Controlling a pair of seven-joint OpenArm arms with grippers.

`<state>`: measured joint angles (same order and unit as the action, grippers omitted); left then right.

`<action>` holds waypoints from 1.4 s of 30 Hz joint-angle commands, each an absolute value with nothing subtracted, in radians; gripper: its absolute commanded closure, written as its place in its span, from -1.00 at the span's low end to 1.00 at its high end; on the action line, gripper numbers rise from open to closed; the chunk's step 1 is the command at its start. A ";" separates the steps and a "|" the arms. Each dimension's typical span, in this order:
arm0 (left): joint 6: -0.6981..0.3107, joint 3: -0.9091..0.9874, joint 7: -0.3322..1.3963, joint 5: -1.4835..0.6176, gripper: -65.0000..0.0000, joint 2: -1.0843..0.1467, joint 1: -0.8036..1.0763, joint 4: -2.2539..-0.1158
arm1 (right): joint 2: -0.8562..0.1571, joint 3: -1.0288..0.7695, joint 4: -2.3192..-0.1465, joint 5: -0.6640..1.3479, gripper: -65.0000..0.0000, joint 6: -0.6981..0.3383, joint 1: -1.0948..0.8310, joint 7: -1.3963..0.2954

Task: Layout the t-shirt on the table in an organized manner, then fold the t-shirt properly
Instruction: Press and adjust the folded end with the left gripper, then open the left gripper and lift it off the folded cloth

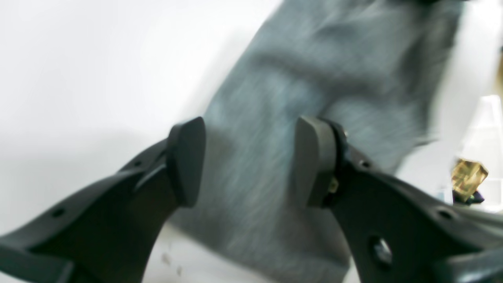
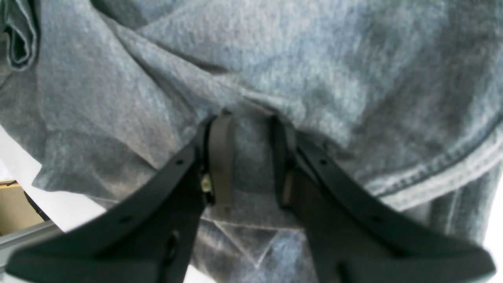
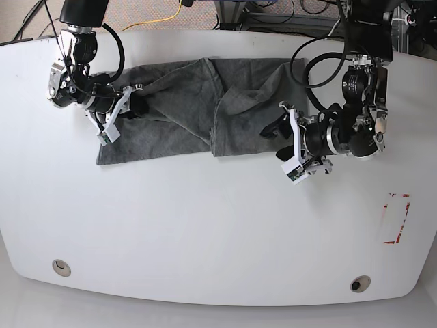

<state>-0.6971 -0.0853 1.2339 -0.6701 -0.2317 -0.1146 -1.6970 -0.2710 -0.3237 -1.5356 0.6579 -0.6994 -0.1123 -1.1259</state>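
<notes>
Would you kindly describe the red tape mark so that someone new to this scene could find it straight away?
Start with the big glossy white table and follow it to the side of the base view where the left arm stands. There, nearer the front edge than the grey t-shirt, lies the red tape mark. It is a thin rectangular outline, the only red thing on the tabletop.

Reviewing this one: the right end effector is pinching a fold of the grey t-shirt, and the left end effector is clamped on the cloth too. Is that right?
Not quite. The left end effector is open, its fingers wide apart with the t-shirt showing beyond the gap between them and nothing clamped; the left wrist view shows this. The right end effector does pinch a fold of cloth.
</notes>
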 commanded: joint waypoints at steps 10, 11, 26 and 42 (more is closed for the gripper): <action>-0.698 -0.107 1.213 -0.591 -0.04 -0.197 -0.068 -1.695 | -0.282 -0.328 -1.546 0.653 0.51 -0.698 -0.105 -1.132; -0.698 -0.124 1.213 -0.591 -0.03 -0.197 -0.064 -1.701 | -0.282 -0.328 -1.546 0.653 0.51 -0.698 -0.105 -1.132; -0.698 -0.541 1.219 -0.591 0.15 -0.229 -0.013 -1.764 | -0.282 -0.329 -1.546 0.653 0.51 -0.698 -0.105 -1.132; -0.698 -0.334 1.213 -0.587 0.16 -0.228 -0.013 -1.888 | -0.282 -0.329 -1.546 0.653 0.51 -0.698 -0.105 -1.132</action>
<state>-0.6971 -0.3962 1.2297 -0.5827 -0.2234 -0.0006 -1.8706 -0.2710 -0.3237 -1.5360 0.6579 -0.6994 -0.1123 -1.1259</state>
